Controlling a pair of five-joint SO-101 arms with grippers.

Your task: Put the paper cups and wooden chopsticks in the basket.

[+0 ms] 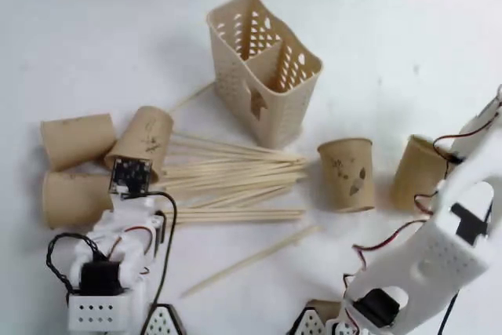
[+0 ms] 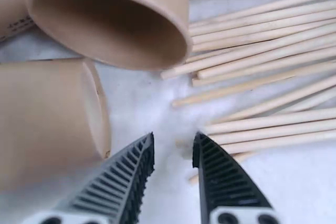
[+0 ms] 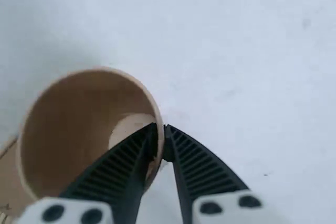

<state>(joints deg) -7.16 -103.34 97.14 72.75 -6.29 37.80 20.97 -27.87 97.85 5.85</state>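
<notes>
A beige slotted basket stands at the back middle of the table. Wooden chopsticks lie fanned in front of it. Three paper cups lie on their sides at the left. One cup stands upright at the far right, and another lies on its side nearer the middle. My left gripper is open and empty, low over the table between a lying cup and the chopstick ends. My right gripper is shut on the rim of the rightmost cup, one finger inside and one outside.
One stray chopstick lies near the front middle. Another pokes out beside the basket's left side. The right arm crosses the front right corner. Bare white table stretches behind and to the right of the basket.
</notes>
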